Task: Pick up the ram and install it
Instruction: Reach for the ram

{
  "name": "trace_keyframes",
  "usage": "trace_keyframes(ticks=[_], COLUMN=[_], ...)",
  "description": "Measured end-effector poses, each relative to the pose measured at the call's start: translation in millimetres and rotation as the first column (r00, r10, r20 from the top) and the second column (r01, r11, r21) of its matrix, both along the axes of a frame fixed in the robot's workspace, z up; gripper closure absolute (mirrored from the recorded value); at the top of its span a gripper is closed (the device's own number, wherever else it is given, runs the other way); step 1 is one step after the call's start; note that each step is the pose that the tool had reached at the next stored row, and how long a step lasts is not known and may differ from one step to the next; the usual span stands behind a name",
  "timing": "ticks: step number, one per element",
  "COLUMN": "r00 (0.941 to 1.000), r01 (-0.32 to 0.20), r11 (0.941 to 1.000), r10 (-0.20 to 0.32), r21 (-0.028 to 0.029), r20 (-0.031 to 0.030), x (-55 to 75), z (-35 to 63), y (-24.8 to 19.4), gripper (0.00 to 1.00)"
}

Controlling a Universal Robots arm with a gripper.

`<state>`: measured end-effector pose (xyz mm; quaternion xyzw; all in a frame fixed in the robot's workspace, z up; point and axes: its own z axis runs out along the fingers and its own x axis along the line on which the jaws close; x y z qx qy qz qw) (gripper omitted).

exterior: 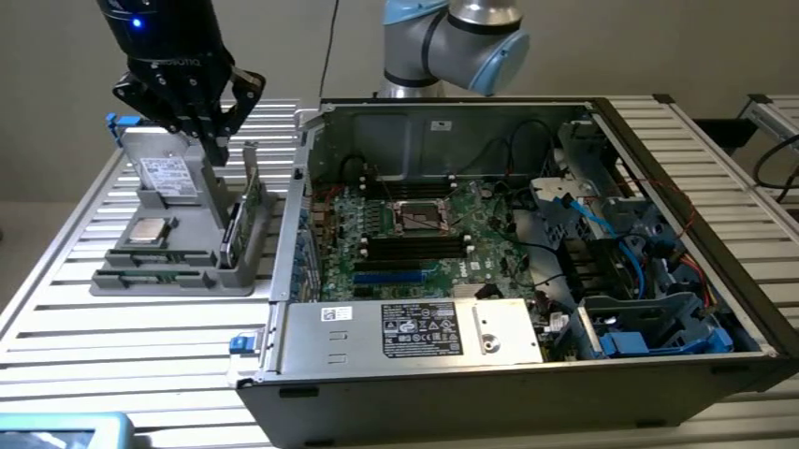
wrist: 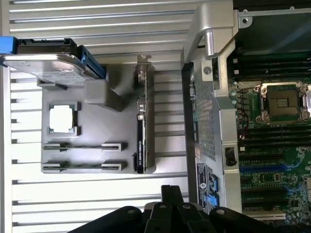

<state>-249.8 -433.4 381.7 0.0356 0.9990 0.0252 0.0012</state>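
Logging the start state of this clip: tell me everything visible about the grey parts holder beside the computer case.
The grey parts holder looks like moulded plastic: a flat base with raised blocks and slots. It rests flat on the slatted metal table, at the exterior view's left of the open computer case, a gap between them. It carries a leaning hard drive, a silver processor chip, two ram sticks on edge and an upright card. The claw hangs over its drive end.

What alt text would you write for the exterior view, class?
A black gripper hovers above a grey parts tray holding ram sticks and a processor chip, beside an open computer case with its motherboard exposed.
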Motion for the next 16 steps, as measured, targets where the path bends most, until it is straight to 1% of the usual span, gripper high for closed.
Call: trace_keyframes(ticks=[4,16], r00=[1.0,1.0], r01=[0.0,0.0], r11=[1.0,1.0], r10=[0.0,0.0], r21=[-0.0006,-0.0059], r20=[-0.0002,-0.0015], x=[-14.6,-48.4], z=[-2.7,-10.3], y=[-0.7,-1.2], gripper=[0.89,0.89])
